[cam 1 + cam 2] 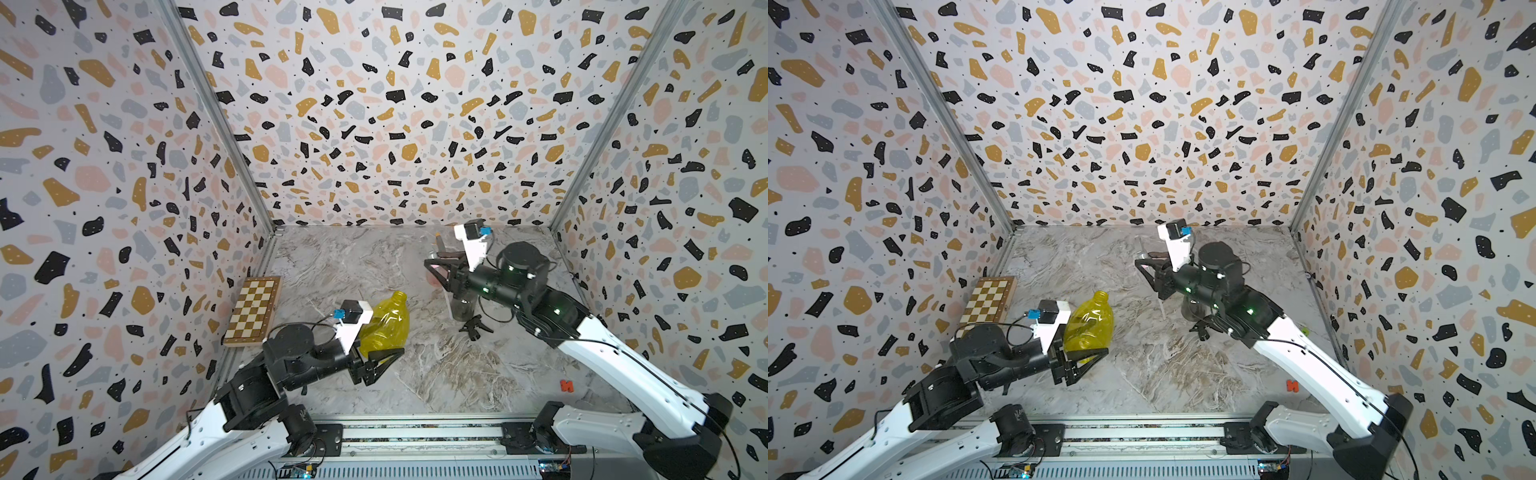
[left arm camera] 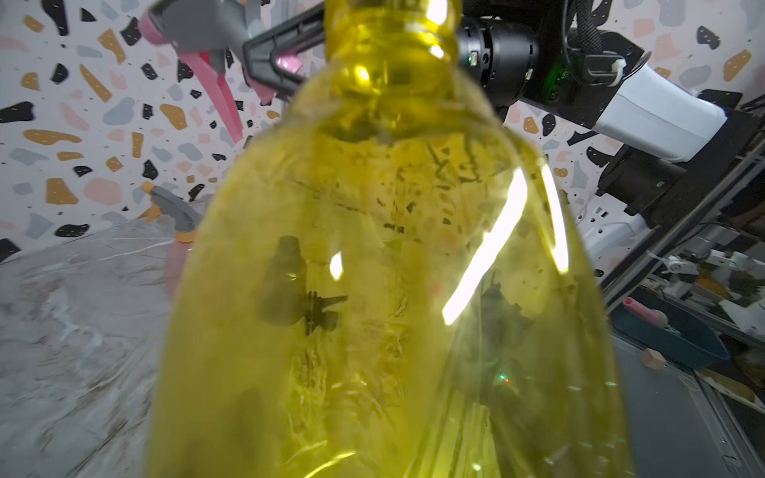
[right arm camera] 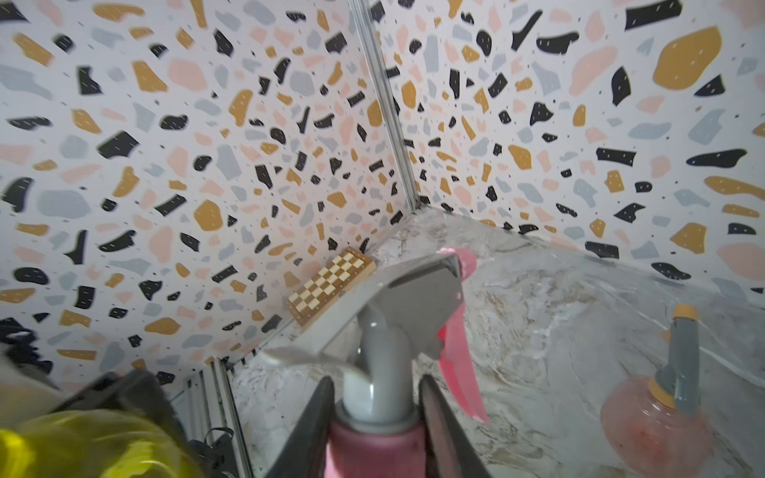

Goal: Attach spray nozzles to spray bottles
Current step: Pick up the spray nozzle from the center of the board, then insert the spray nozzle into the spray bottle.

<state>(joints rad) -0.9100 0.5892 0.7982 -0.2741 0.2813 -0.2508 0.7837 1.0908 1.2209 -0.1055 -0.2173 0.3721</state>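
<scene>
Terrazzo-print walls hem in the marbled tabletop (image 1: 353,257) as I run both arms. My left gripper (image 1: 386,361) is clamped low on the belly of the yellow spray bottle (image 1: 384,326), which appears raised off the surface near the middle, open neck tilted toward the far edge. My right gripper (image 3: 374,418) pinches the pink collar of the grey nozzle with the pink trigger (image 3: 414,298), held aloft toward the far edge, right of middle.

The bottle looks light, thin-walled and slick, so I judge that a hard squeeze would dent it. The nozzle is stiff and best held at the collar, and its thin dip tube (image 1: 1161,308) could bend.

By the far edge stands the pink bottle (image 3: 654,418), its orange-trimmed nozzle (image 3: 683,356) already on. Under my right arm, the smoky grey bottle (image 1: 462,307) and the black nozzle (image 1: 476,328) crowd the path. A chessboard (image 1: 253,311) lies at the left edge, and a small orange piece (image 1: 566,385) sits near the right.
</scene>
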